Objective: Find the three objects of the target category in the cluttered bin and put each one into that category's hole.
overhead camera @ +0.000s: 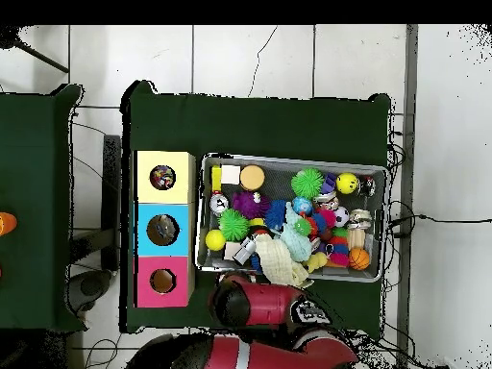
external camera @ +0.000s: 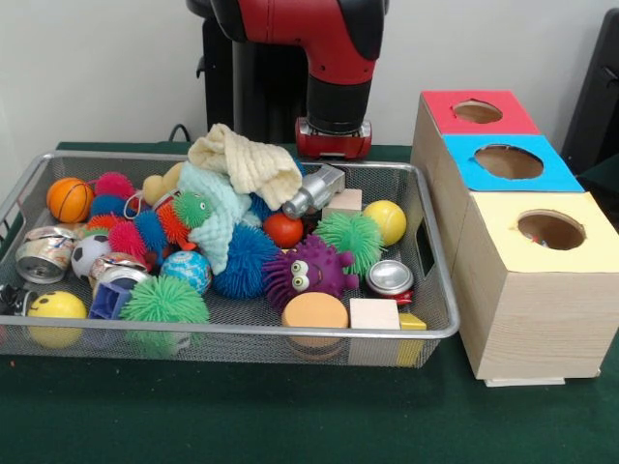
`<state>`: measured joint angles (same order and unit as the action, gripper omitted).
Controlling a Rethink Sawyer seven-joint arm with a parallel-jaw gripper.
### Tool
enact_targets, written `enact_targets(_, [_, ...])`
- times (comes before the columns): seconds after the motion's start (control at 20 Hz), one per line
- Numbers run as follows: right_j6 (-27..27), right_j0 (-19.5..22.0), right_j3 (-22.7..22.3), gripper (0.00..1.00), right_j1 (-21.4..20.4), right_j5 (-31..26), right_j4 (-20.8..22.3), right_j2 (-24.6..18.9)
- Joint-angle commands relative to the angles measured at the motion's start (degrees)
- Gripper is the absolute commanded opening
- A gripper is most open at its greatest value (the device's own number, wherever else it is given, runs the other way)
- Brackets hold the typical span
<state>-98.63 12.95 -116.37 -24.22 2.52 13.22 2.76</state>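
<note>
The wire mesh bin (external camera: 253, 330) sits left of the boxes and is full of toys; it also shows in the overhead view (overhead camera: 382, 223). I see no orange tiger-striped toy; it is hidden or buried. Small toys on top include a purple spiky monster (external camera: 309, 271), a green spiky ball (external camera: 350, 240), a blue spiky ball (external camera: 247, 259) and a caterpillar with a green head (external camera: 190, 209). My arm's red wrist end (external camera: 334, 138) hangs just behind the bin's far rim, above a grey metal object (external camera: 314, 190). The gripper itself is hidden.
Three wooden boxes stand right of the bin, with red (external camera: 478, 112), blue (external camera: 510, 161) and yellow (external camera: 551, 230) holed tops. The bin also holds an orange basketball (external camera: 70, 199), cream cloth (external camera: 247, 164), crushed cans (external camera: 44, 253), wooden blocks (external camera: 374, 313), a yellow ball (external camera: 387, 220).
</note>
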Motion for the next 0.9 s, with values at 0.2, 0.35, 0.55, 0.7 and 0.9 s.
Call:
enact_targets(0.2, [-7.17,2.18,-0.95,0.00,-9.19,-7.01,-1.45,-5.38])
enact_targets(0.35, [-6.94,2.25,-0.99,0.00,-10.08,-7.95,-1.56,-5.43])
enact_targets(0.55, [-6.94,2.15,-1.71,0.00,-11.46,-8.81,-1.62,-5.72])
enact_targets(0.7, [-7.30,1.76,-2.70,0.00,-12.79,-9.35,-1.75,-5.86])
enact_targets(0.9, [-7.77,1.37,-3.68,0.00,-14.56,-10.57,-2.36,-6.15])
